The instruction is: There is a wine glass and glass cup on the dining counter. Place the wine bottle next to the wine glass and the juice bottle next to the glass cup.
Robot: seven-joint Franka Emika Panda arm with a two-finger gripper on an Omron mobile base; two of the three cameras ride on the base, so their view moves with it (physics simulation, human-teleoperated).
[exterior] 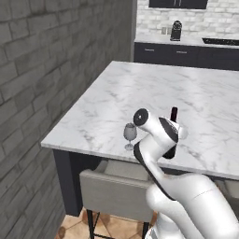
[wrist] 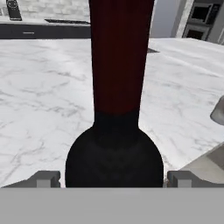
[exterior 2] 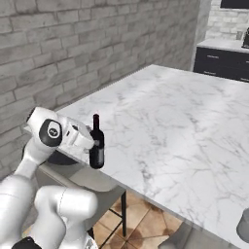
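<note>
The tall dark wine bottle with a narrow neck and dark red top stands upright on the white grey-veined marble dining counter, near its front edge. The gripper sits just at the bottle's shoulder, jaws spread wide, one fingertip on either side; whether they touch the glass cannot be told. One clear stemmed wine glass stands near the bottle, to its left in the left base view. One greyish tumbler, the glass cup, stands well apart along the same edge. A grey-backed chair sits below the counter edge.
</note>
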